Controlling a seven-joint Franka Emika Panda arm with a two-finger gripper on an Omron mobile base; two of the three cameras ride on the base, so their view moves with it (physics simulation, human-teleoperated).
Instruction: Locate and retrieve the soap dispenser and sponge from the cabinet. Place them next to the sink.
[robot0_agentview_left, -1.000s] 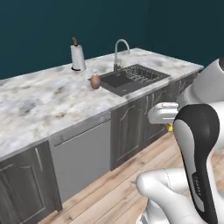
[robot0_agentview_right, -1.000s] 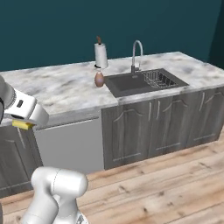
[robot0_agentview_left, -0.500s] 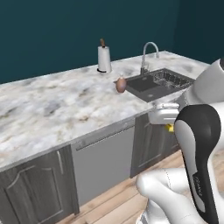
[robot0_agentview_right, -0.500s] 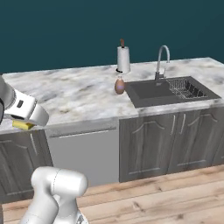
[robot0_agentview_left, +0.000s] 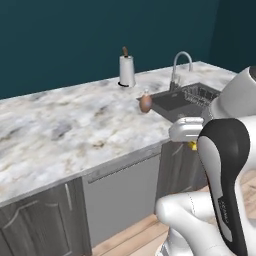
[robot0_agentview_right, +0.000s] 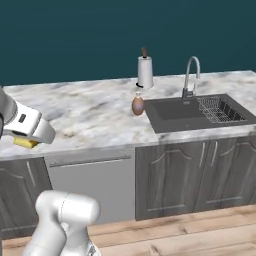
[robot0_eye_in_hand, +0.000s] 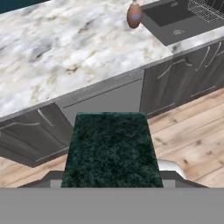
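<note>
Sponge (robot0_eye_in_hand: 111, 148) clamped in gripper (robot0_agentview_right: 26, 141), soap dispenser (robot0_agentview_right: 138, 104) on marble counter (robot0_agentview_right: 90, 112) beside sink (robot0_agentview_right: 195, 114)

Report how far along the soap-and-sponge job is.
Done: the soap dispenser stands on the counter just left of the sink. In hand: the sponge, green side toward the hand camera, sits in the gripper, held off the counter's front edge, well left of the sink. Left: carry it over and set it beside the sink.
</note>
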